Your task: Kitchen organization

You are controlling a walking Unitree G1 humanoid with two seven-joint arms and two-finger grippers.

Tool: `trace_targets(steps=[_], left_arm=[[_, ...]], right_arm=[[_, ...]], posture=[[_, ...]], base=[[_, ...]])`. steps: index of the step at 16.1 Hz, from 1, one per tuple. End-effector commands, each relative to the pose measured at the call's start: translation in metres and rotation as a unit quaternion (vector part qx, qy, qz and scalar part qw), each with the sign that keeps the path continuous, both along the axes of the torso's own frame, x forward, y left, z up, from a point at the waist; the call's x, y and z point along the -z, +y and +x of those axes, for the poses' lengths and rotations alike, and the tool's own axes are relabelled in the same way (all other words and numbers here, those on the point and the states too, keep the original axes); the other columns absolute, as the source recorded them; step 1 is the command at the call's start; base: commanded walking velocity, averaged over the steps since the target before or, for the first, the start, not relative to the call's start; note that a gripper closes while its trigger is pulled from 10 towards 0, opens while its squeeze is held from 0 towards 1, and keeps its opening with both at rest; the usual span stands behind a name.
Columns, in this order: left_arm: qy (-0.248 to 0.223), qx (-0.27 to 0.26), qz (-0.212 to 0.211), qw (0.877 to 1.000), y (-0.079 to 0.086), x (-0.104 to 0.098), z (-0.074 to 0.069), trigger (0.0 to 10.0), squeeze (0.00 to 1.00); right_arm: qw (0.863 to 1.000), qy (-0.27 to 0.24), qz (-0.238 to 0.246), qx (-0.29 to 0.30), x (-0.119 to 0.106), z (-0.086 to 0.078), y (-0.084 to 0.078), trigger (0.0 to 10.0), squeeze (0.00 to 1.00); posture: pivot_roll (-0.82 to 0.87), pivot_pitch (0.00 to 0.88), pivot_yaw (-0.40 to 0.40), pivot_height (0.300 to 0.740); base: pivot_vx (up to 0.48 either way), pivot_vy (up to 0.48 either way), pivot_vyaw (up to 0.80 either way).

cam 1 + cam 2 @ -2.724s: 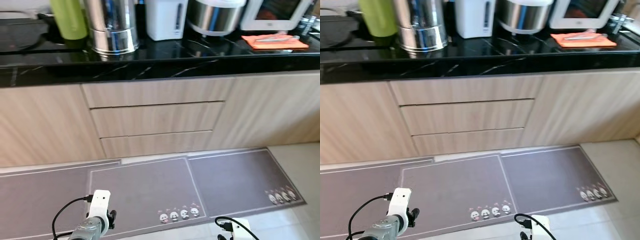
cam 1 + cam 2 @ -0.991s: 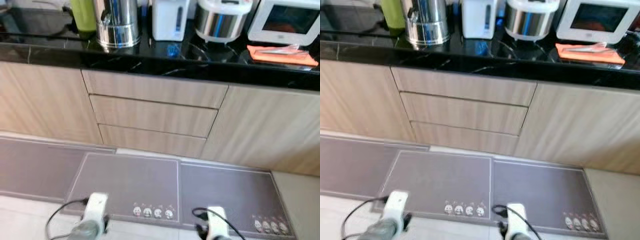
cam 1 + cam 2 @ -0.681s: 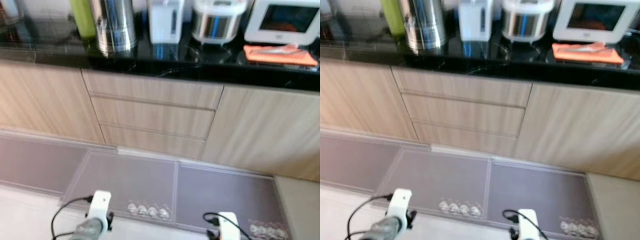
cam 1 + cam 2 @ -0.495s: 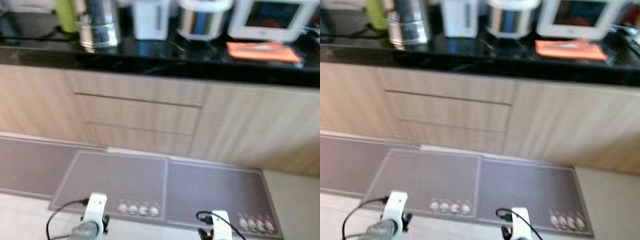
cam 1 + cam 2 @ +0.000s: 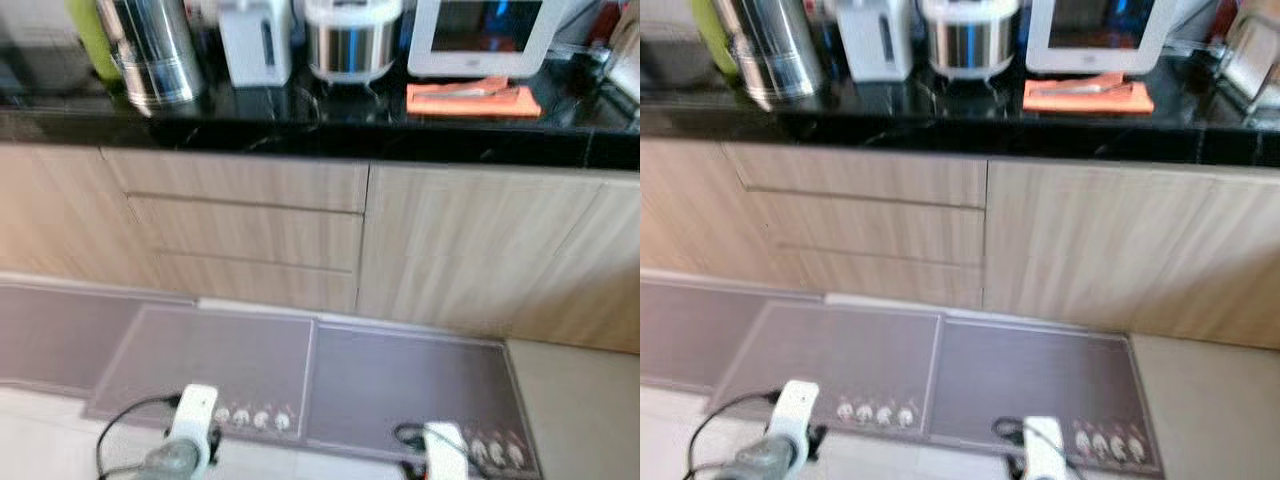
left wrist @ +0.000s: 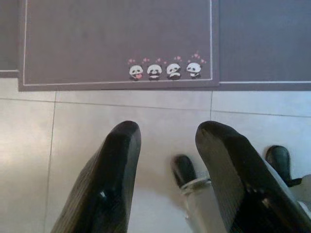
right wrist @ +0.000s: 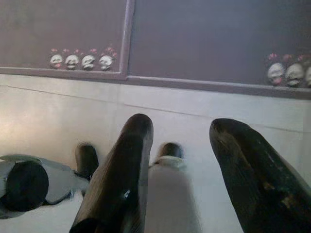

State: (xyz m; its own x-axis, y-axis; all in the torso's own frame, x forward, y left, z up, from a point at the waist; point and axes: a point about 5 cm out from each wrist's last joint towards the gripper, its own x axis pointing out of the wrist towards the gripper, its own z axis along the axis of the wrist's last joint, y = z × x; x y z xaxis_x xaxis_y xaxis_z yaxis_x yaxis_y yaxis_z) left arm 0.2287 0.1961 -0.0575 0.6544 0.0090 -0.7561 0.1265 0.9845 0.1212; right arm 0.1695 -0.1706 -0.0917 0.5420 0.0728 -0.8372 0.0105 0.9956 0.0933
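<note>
The black surface carries a steel urn, a white kettle, a rice cooker, a white-framed appliance and an orange cloth, all but the cloth cut off at the top edge and all softened by blur; what lies on the cloth cannot be made out. Below are wooden drawers and grey mats with panda prints. The left end effector and the right end effector hang low over pale floor tiles, each with fingers spread and nothing between them.
</note>
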Motion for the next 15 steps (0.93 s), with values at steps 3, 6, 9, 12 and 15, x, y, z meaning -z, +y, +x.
trace_targets(steps=[3, 6, 9, 12, 15], left_arm=[[0.006, 0.013, 0.011, 1.0, 0.0021, -0.0009, 0.0014, 10.0, 0.0], [0.005, 0.016, 0.009, 1.0, 0.0001, -0.0013, 0.0025, 10.0, 0.0], [0.01, 0.019, 0.012, 1.0, 0.0021, 0.0001, -0.0002, 10.0, 0.0], [0.007, 0.008, 0.012, 1.0, 0.0053, 0.0, -0.001, 10.0, 0.0], [0.007, 0.002, 0.006, 1.0, 0.0015, 0.0012, -0.0019, 10.0, 0.0]], right_arm=[[1.0, -0.008, 0.003, 0.008, -0.0021, 0.0053, 0.0028, 10.0, 0.0], [1.0, -0.007, 0.002, 0.007, -0.0019, 0.0049, 0.0031, 10.0, 0.0], [1.0, -0.009, 0.006, 0.012, -0.0025, 0.0067, 0.0053, 10.0, 0.0], [1.0, -0.01, 0.008, 0.005, -0.003, 0.0081, 0.0076, 10.0, 0.0], [1.0, -0.012, 0.0, 0.001, -0.0034, 0.0082, 0.0036, 10.0, 0.0]], posture=[[-0.08, 0.0, 0.03, 0.74], [-0.07, 0.0, 0.024, 0.74], [-0.07, 0.0, 0.033, 0.74], [-0.06, 0.0, 0.02, 0.74], [-0.06, 0.0, -0.002, 0.74]], base=[[0.0, -0.319, 0.0], [0.0, -0.32, 0.0], [0.0, -0.317, 0.0], [0.0, -0.32, 0.0], [0.0, -0.317, 0.0]])
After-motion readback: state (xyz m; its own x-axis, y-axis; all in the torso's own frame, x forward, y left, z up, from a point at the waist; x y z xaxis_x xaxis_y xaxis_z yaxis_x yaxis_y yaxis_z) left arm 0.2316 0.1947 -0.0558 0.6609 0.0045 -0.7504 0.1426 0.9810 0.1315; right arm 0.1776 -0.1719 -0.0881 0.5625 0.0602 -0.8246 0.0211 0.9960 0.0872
